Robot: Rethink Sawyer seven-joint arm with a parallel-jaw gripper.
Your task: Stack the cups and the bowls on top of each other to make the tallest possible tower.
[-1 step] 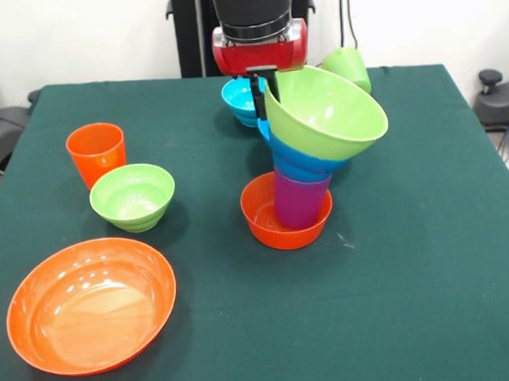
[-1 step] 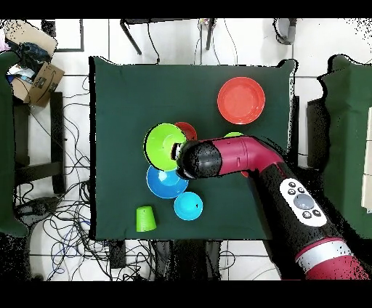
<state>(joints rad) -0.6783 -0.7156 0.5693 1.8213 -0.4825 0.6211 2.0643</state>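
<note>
The tower stands mid-table: a small orange bowl (image 1: 265, 223) (image 2: 187, 131) holds a purple cup (image 1: 298, 201), with a dark blue bowl (image 1: 309, 163) (image 2: 166, 181) on it. On top sits a large lime green bowl (image 1: 323, 113) (image 2: 165, 146), tipped steeply. My gripper (image 1: 260, 93) (image 2: 176, 152) comes down at this bowl's left rim and is shut on it. To one side stand an orange cup (image 1: 96, 153), a small lime green bowl (image 1: 133, 195) (image 2: 232, 134) and a large orange bowl (image 1: 90, 304) (image 2: 241, 100).
A small light blue bowl (image 1: 238, 96) (image 2: 188, 205) sits just behind the tower. A lime green cup (image 1: 348, 66) (image 2: 145, 218) lies on its side near the table's far edge. The green cloth (image 1: 431, 257) hangs over the table edges.
</note>
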